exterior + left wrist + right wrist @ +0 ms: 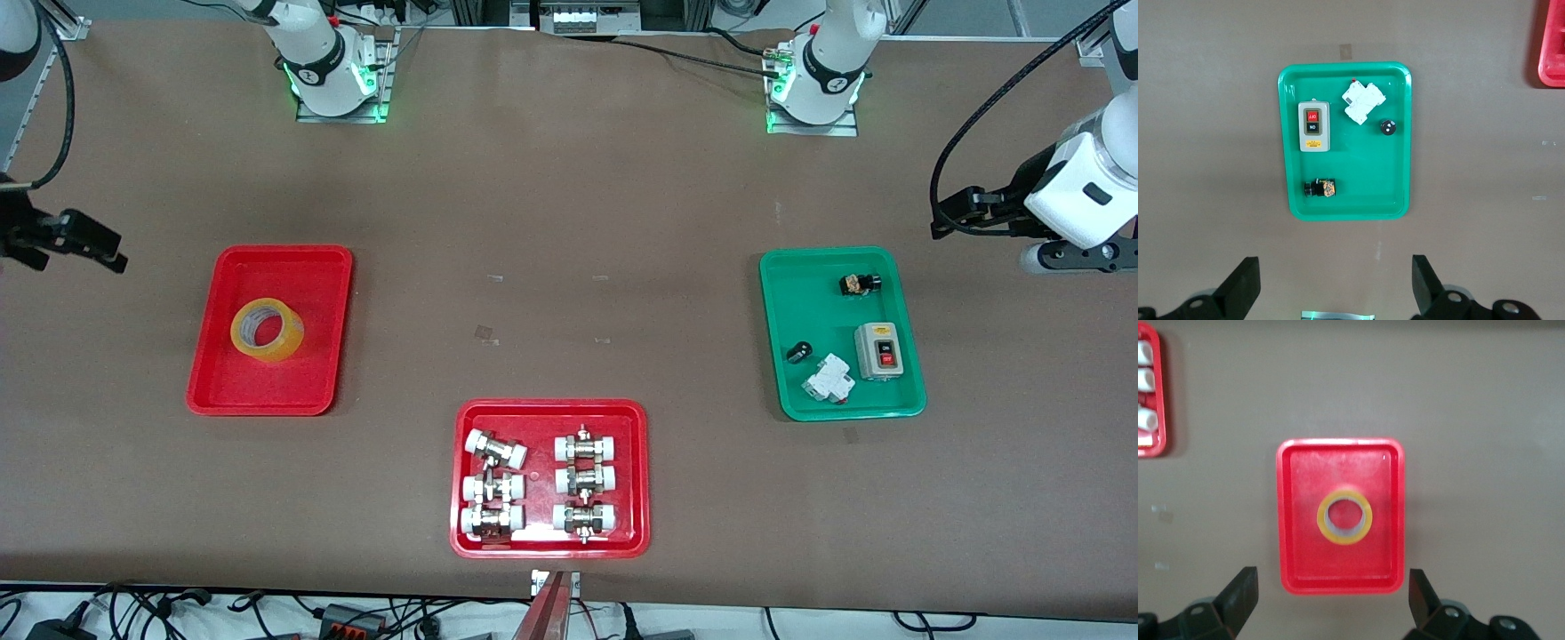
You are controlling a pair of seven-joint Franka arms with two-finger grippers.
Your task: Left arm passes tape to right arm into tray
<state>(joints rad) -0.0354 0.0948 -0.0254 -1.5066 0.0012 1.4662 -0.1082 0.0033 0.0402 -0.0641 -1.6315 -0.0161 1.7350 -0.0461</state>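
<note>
Tape [267, 330] lies flat in the plain red tray [206, 373] toward the right arm's end of the table, roughly in the tray's middle, with its pale core facing up; the right wrist view shows the same roll [1345, 517] ringed by the bare red floor of the tray [1298, 553]. The right gripper [1331, 600] hangs in the air above the table beside that tray, its two dark fingers [1238, 597] spread wide with nothing between them; in the front view it shows at the picture's edge [84, 242], at the right arm's end of the table. The left gripper [1335, 283] is likewise up in the air, over the table beside the green tray [1288, 200], fingers [1238, 287] spread wide and empty; the front view shows it [965, 213] at the left arm's end, above the table just past the green tray [782, 391]. That tray holds a grey switch box [878, 350] with red and black buttons, a white breaker [829, 380], a small black knob [798, 352] and a small black and tan part [860, 284]. A second red tray [462, 533], nearest the front camera and midway along the table, carries six metal fittings [582, 482] with white caps in two columns of three. A few bits of clear tape [485, 333] lie on the brown table [569, 178] between the trays.
</note>
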